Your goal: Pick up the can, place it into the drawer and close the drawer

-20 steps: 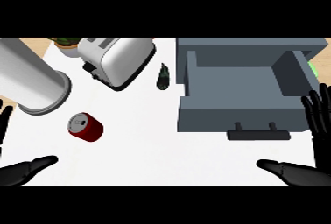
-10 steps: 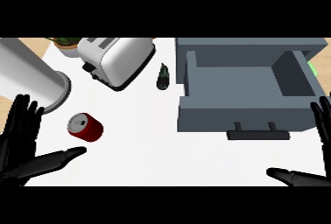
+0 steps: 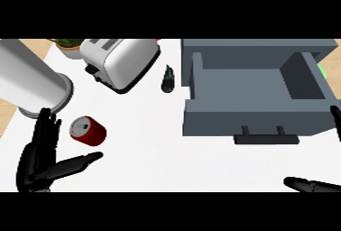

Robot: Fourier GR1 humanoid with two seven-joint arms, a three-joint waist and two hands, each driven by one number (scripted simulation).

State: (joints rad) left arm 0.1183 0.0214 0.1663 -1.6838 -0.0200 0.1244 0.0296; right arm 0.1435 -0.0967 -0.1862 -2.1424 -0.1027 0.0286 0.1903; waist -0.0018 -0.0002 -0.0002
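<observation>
Can (image 3: 88,130) stands upright on the white surface (image 3: 173,153), ungrasped, just right of your open left robot hand (image 3: 41,158); reach step in hand, so next close fingers round it, then carry to the open drawer (image 3: 256,113).

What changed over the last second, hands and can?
The left hand moved up the view and inward toward the red can, fingers open, stopping just short of it; nothing is held. The right hand slid toward the lower right edge, now mostly out of view. The can, the open drawer, the toaster and the metal cylinder stayed put.
</observation>
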